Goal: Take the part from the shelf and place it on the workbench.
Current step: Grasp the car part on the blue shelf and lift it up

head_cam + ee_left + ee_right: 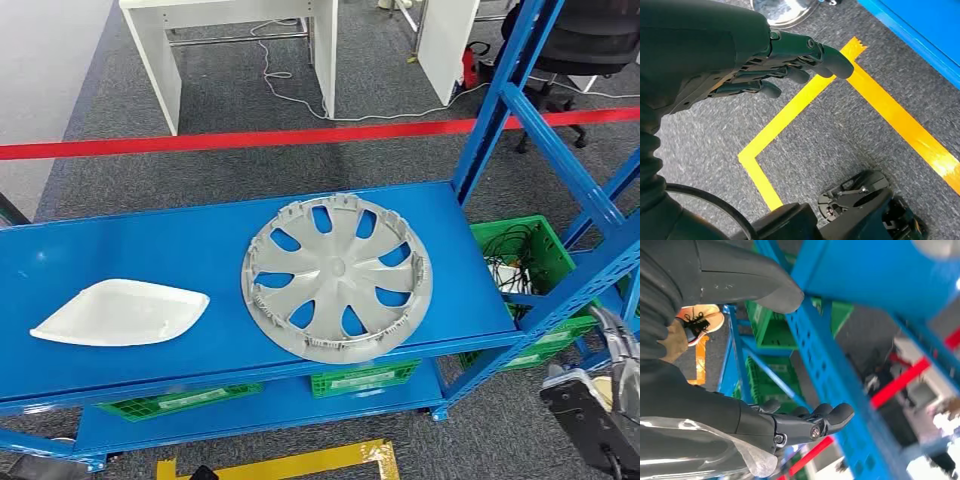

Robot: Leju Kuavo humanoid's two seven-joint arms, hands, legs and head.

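The right hand [604, 405] is low at the right edge of the head view, beside the shelf's corner post; in its wrist view its fingers [828, 416] are stretched out and apart, with nothing between them. The left hand [764, 65] hangs over the grey floor near yellow tape [791, 115], fingers loosely extended and empty. Further out, the shelf [90, 260] carries two things: a grey wheel cover [336, 277] lying flat near its right end, and a white flat part [121, 312] toward the left end, its long axis along the shelf's length. The task does not say which of them is the part. The cover lies forward and to the left of the right hand, which I judge to be the nearer hand; being round, it has no long axis. No workbench can be clearly identified.
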